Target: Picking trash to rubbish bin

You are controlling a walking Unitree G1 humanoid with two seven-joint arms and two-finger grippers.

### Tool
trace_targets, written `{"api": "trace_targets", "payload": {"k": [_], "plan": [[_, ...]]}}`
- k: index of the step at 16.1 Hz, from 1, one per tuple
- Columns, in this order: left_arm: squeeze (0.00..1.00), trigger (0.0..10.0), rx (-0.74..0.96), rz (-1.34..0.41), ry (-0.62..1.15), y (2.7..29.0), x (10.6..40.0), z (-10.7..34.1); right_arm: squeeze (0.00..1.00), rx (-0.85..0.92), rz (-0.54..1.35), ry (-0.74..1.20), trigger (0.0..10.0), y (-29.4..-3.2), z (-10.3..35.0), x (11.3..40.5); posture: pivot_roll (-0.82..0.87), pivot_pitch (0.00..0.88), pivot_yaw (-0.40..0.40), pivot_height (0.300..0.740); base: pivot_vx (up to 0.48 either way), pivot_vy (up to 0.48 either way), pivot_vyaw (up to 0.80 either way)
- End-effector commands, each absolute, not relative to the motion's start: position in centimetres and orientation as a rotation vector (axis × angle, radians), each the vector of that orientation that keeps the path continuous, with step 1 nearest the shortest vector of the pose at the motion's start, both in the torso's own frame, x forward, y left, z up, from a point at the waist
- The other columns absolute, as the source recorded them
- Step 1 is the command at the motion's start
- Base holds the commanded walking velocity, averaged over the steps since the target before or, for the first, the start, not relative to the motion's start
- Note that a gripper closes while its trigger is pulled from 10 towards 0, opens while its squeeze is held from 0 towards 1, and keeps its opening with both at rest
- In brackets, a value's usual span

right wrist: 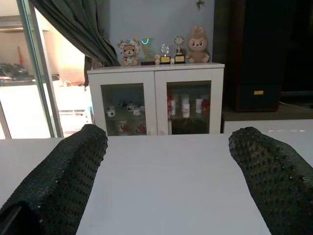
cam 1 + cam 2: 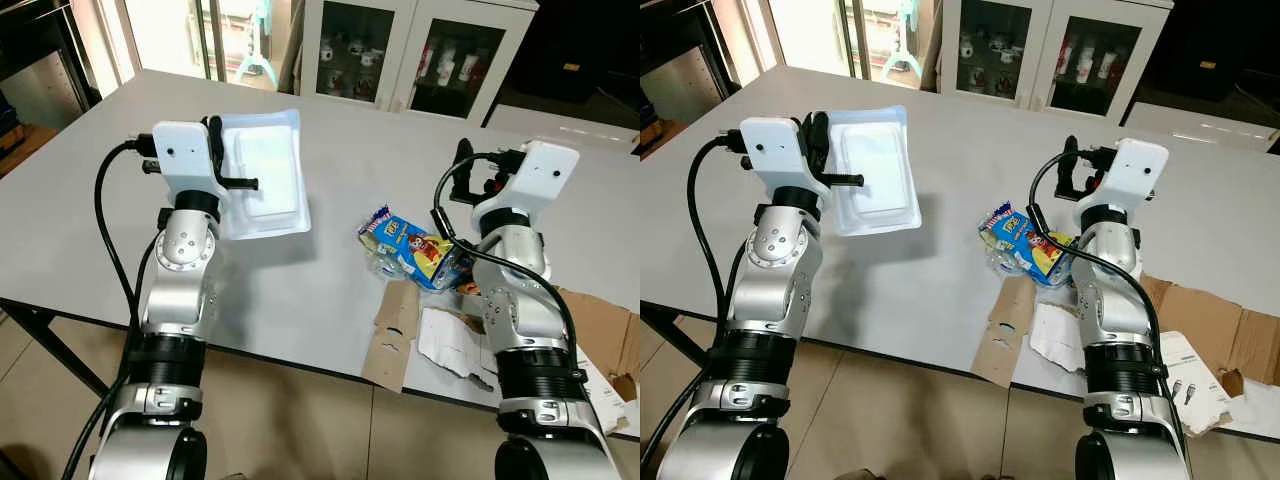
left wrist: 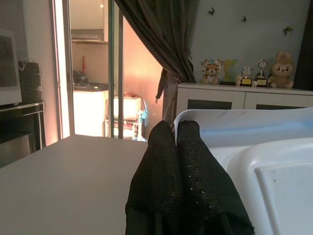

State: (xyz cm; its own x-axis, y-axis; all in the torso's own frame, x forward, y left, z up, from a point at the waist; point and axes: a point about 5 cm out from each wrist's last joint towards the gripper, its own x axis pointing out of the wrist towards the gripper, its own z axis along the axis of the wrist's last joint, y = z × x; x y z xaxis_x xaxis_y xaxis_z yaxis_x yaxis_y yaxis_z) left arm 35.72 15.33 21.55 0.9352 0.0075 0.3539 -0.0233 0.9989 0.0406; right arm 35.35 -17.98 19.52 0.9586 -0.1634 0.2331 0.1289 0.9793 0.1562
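Note:
My left gripper (image 3: 175, 126) is raised above the grey table (image 2: 300, 290), shut on the left rim of a white plastic tray (image 2: 265, 175). The tray hangs tilted at finger height. A crumpled blue and yellow snack packet (image 2: 415, 250) lies on the table near its front edge, just left of my right forearm. My right gripper (image 1: 166, 142) is held up over the table behind the packet, fingers wide apart with nothing between them.
Torn brown cardboard (image 2: 395, 330) hangs over the table's front edge and a scrap of white paper (image 2: 450, 345) lies just short of it below the packet. More cardboard (image 2: 600, 330) lies at the right. A white glass-door cabinet (image 2: 400, 50) stands beyond the table.

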Motion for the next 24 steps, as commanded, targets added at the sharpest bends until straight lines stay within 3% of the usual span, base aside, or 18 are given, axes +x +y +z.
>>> {"api": "trace_targets", "payload": {"k": [1,6,24], "plan": [[0.0,10.0,0.055,0.004,-0.377,14.81,35.49,21.82,0.0,0.147,-0.165,-0.263,10.0,-18.24,19.79,35.41,-0.03,0.0,-0.086,0.74,0.0,0.0,0.0],[0.0,10.0,0.048,-0.01,-0.379,14.54,35.44,21.87,0.0,0.151,-0.174,-0.262,10.0,-18.63,19.86,35.4,-0.04,0.0,-0.084,0.74,0.0,0.0,0.0],[0.0,10.0,0.029,-0.016,-0.379,14.25,35.3,21.61,0.0,0.168,-0.132,-0.228,10.0,-18.35,19.23,35.15,-0.04,0.002,-0.083,0.74,-0.293,0.0,0.0]]}}
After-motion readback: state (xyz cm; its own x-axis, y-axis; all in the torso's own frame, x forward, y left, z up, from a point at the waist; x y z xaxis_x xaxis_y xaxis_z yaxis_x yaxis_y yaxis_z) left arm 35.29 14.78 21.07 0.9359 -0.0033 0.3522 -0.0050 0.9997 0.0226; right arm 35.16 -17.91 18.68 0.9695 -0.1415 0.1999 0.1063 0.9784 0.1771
